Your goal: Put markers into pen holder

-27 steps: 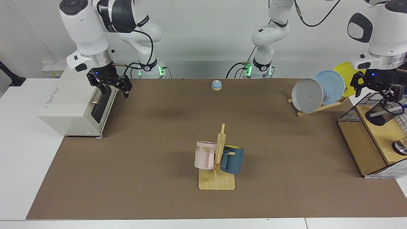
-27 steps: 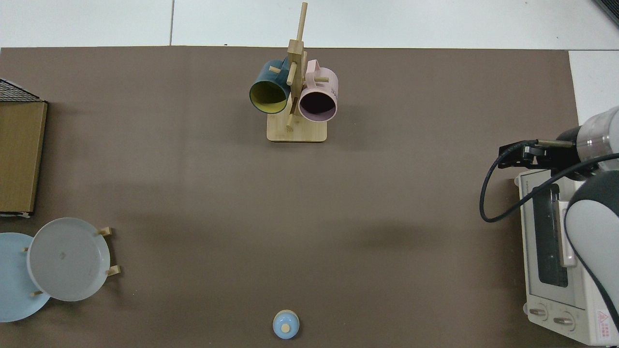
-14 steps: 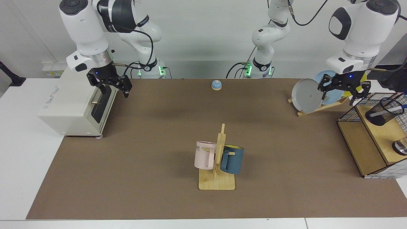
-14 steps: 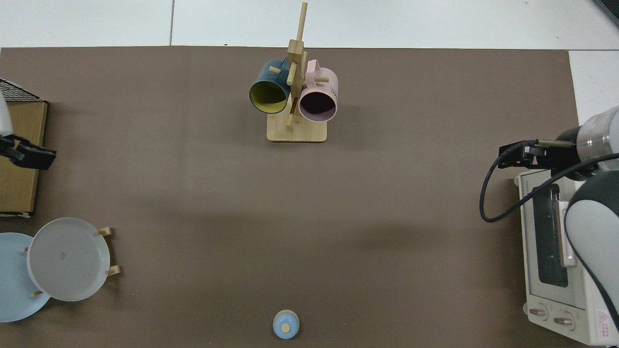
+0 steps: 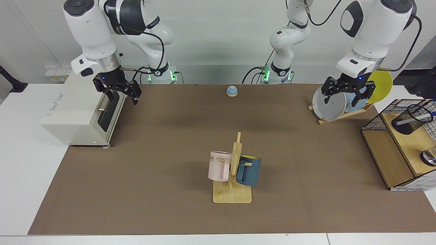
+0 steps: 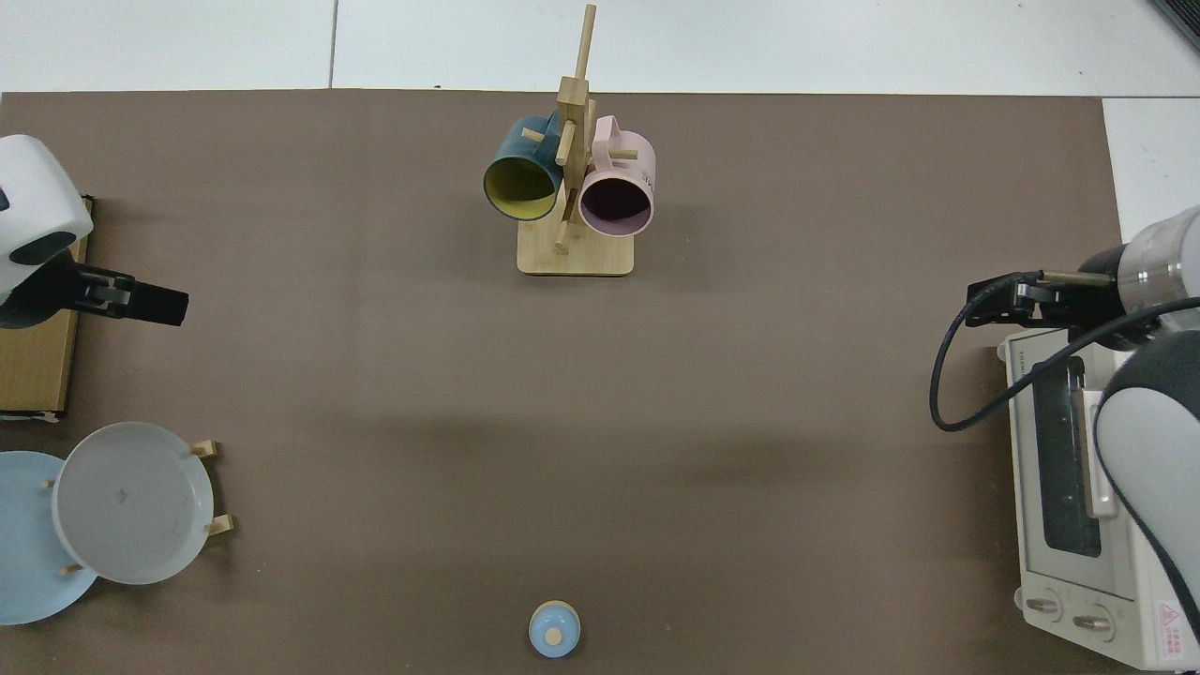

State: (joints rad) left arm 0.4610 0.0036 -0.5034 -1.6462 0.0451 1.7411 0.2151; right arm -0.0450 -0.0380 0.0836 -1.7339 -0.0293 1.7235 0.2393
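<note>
1. We find the marker (image 5: 423, 116) resting inside the pen holder (image 5: 405, 124), which lies tilted on the wooden shelf of the wire basket (image 5: 374, 120).
2. Our left gripper (image 5: 345, 96) hangs empty, fingers apart, in front of the plates on the plate rack (image 5: 340, 116), well apart from the holder.
3. Our right gripper (image 5: 122, 96) waits by the toaster oven (image 5: 76, 115), fingers apart, holding nothing.

I count two mugs (image 5: 234, 170) on one rack — three plates (image 5: 351, 97), one marker (image 5: 425, 117), one pen holder (image 5: 407, 119), one toaster oven (image 5: 81, 112), one bell (image 5: 231, 91).
</note>
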